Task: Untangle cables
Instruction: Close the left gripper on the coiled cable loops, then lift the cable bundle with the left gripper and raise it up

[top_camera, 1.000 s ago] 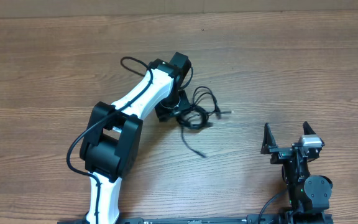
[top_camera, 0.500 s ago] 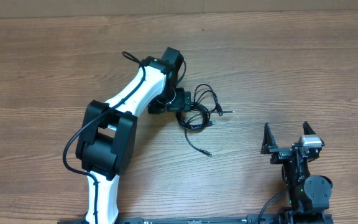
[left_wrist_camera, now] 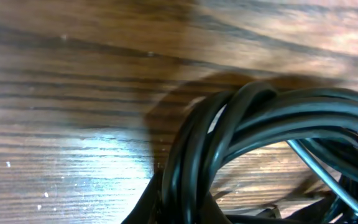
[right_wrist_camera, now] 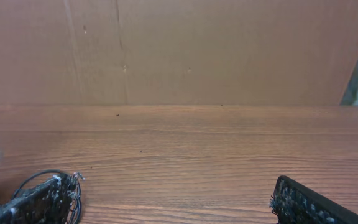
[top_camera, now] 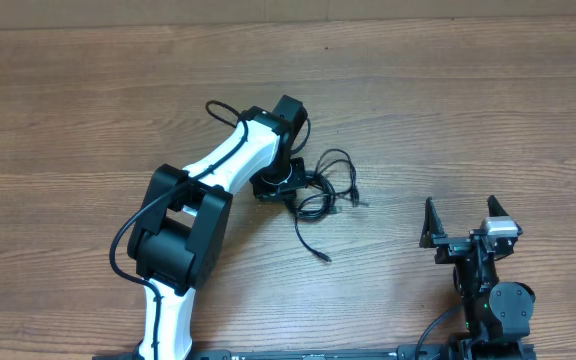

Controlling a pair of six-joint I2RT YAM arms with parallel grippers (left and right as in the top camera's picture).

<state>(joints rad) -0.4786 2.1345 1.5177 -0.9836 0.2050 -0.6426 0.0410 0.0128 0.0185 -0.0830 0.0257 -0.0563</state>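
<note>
The cables lie as a knot of thin black loops near the table's middle. One loose tail trails toward the front, and a plug end points right. My left gripper is down at the knot's left side, shut on the cables. In the left wrist view the cables fill the lower right part of the frame as a thick black bundle, pinched between the jaws of the left gripper at the bottom edge. My right gripper stands open at the front right, well clear of the cables, with nothing between its fingertips.
A cardboard wall closes off the far side of the wooden table. The left arm's own thick black cable arches over its white link. The right arm's base sits at the front edge.
My left gripper has gone from open to shut on the knot. The bundle shifted slightly, and its loose tail swung toward the front left. The right arm has not moved.
</note>
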